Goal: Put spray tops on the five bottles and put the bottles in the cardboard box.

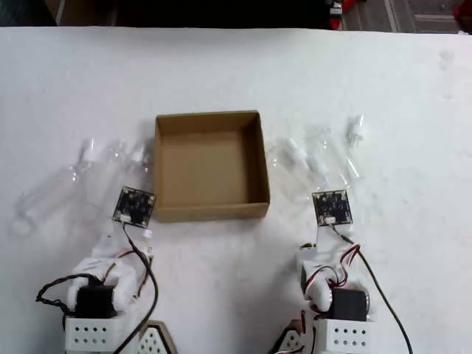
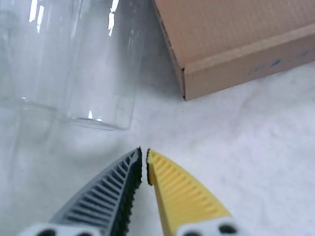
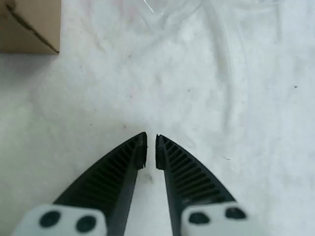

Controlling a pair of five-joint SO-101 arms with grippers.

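Nothing capped, nothing boxed, judging by the layout. At mid-table [image 1: 221, 66]: an open cardboard box [image 1: 214, 211], square, brown, bare inside. At 9 o'clock of the box: clear bottles [image 1: 51, 188] lying on their sides in a loose fan, exact count hard to tell. At 3 o'clock: small pale spray tops [image 1: 299, 155], scattered, with one stray top [image 1: 357, 129] apart toward 2 o'clock.

At 7 o'clock of the box, closed on nothing: the left tool [image 2: 143, 158], grey and yellow ribbed tips meeting, just short of the nearest bottle [image 2: 106, 64]. At 5 o'clock, likewise empty and all but closed: the right tool [image 3: 150, 150], a mere sliver between its black tips, low over bare table near the tops.

Likeliest trouble: rolling. Round, smooth, glassy walls with no flat to rest on, hence the risk of a bottle trundling into its neighbour after a nudge from one finger ahead of the other. Bottles packed side by side, so little room to slip a finger between. Transparent walls on a white, faintly mottled table, so edges hard to judge and easy to close on air. Slick plastic apt to squirt out under a hard squeeze, ribbed fingers or not. Tops small and light, easily knocked aside or seated crooked. Thin, light box walls, liable to slide on a bump from an arm.
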